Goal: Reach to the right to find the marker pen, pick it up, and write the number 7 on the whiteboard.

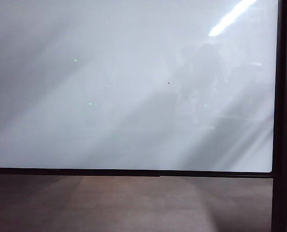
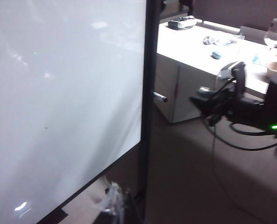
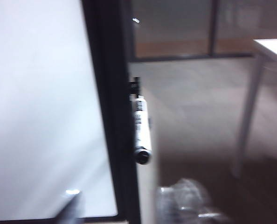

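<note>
Whiteboard point(image 1: 109, 96) blank; marker pen point(image 3: 141, 133) unpicked on its post.
Right gripper point(image 3: 129, 210) near pen, blurred, jaws unclear; left gripper point(image 2: 113, 205) likewise.

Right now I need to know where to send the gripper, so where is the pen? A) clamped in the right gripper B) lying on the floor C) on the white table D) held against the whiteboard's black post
D: in the right wrist view the pen sits against the whiteboard's black post, off the floor, with no gripper fingers around it.
</note>
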Robot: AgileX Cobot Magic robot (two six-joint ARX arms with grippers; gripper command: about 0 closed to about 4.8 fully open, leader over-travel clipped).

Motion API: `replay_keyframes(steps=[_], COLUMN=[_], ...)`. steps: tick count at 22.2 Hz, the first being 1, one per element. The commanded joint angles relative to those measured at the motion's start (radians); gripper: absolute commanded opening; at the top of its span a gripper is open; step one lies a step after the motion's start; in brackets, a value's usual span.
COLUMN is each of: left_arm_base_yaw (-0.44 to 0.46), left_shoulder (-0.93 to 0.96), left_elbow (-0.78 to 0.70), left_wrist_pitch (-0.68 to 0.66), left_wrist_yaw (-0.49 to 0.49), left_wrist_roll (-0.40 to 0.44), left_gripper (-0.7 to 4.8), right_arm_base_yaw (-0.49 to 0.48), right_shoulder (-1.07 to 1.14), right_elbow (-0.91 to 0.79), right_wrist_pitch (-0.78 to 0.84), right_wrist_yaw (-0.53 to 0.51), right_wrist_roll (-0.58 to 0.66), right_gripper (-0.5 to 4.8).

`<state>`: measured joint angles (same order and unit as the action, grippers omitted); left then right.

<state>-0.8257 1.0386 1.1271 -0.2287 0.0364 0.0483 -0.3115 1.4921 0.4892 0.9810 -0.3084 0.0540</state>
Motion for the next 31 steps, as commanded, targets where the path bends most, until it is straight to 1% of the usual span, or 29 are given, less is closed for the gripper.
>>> replay_keyframes(steps=[1, 2, 4, 12, 18, 26, 31], left_arm_base_yaw=[-0.001, -0.001, -0.001, -0.001, -0.001, -0.001, -0.001], left_shoulder=[-0.002, -0.002, -0.002, -0.002, -0.002, -0.001, 0.002], left_elbow=[0.007, 0.007, 0.007, 0.007, 0.007, 0.006, 0.006], left_wrist_pitch=[0.010, 0.010, 0.010, 0.024, 0.029, 0.028, 0.028], left_wrist_yaw=[0.013, 0.013, 0.013, 0.009, 0.009, 0.005, 0.001], left_wrist_roll=[-0.004, -0.004, -0.004, -0.003, -0.003, -0.003, -0.003], left_gripper=[-0.05, -0.05, -0.05, -0.05, -0.05, -0.05, -0.05], right_arm_base_yaw=[0.009, 0.009, 0.009, 0.009, 0.009, 0.010, 0.012], right_shoulder=[0.129, 0.177, 0.239, 0.413, 0.505, 0.600, 0.604], right_elbow=[0.034, 0.056, 0.101, 0.315, 0.430, 0.501, 0.513], right_wrist_pitch=[0.120, 0.153, 0.185, 0.176, 0.167, 0.167, 0.168], right_wrist_yaw=[-0.045, -0.066, -0.071, -0.092, -0.105, -0.117, -0.113], right_wrist_roll=[0.026, 0.029, 0.029, 0.028, 0.028, 0.029, 0.024], right_gripper=[2.70, 2.70, 2.69, 2.64, 2.61, 2.61, 2.60])
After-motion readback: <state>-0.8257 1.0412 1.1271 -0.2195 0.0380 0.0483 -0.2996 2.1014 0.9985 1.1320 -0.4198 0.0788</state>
